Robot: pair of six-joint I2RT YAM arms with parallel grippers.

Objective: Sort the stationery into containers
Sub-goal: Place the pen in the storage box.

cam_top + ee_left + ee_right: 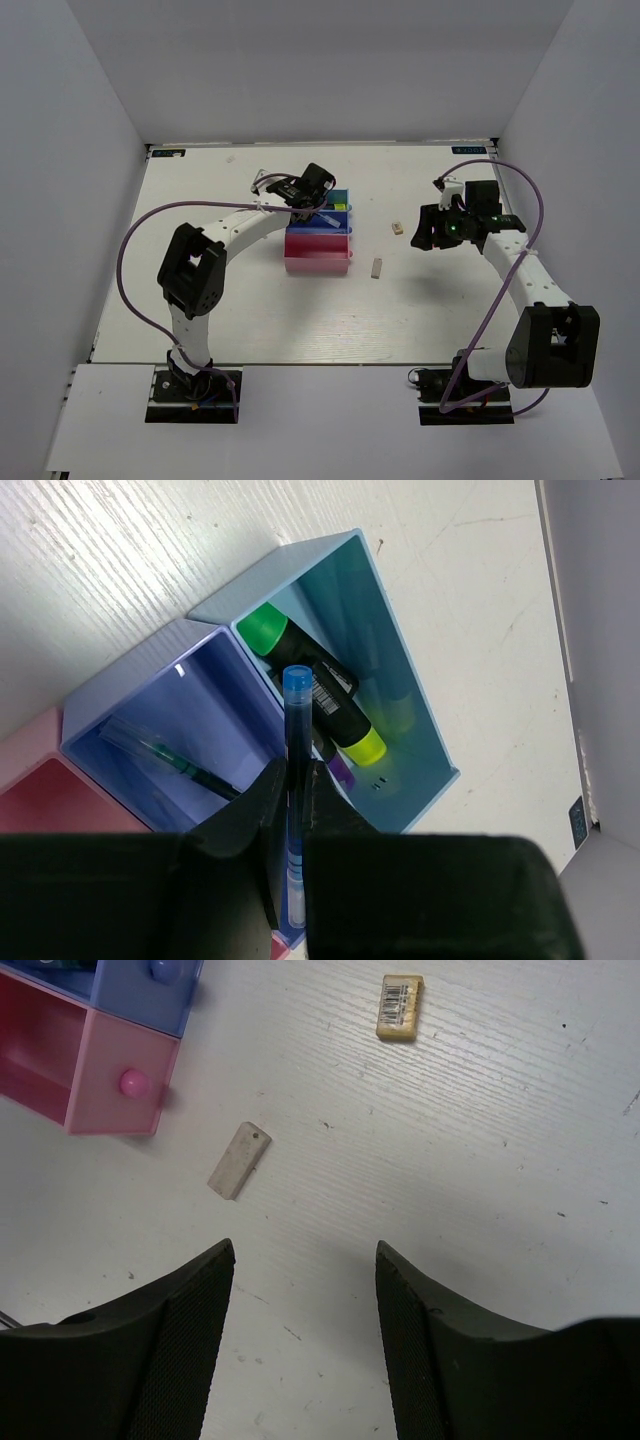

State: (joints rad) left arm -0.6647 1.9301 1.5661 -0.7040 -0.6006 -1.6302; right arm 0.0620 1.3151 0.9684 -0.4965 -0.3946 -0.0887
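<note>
The containers (318,262) sit mid-table as a joined row: teal (425,742), blue (215,702), pink (45,802). My left gripper (293,780) hangs over them, shut on a thin blue pen (296,715) whose tip points at the wall between the teal and blue bins. Black highlighters with green (265,630), yellow (366,746) and purple ends lie in the teal bin. Another pen (172,766) lies in the blue bin. My right gripper (305,1260) stands open and empty above the table. Ahead of it lie a whitish eraser (239,1160) and a beige barcoded eraser (400,1007).
In the top view the two erasers (397,229) (377,267) lie on the white table between the bins and my right gripper (432,228). Grey walls enclose the table on three sides. Purple cables loop from both arms.
</note>
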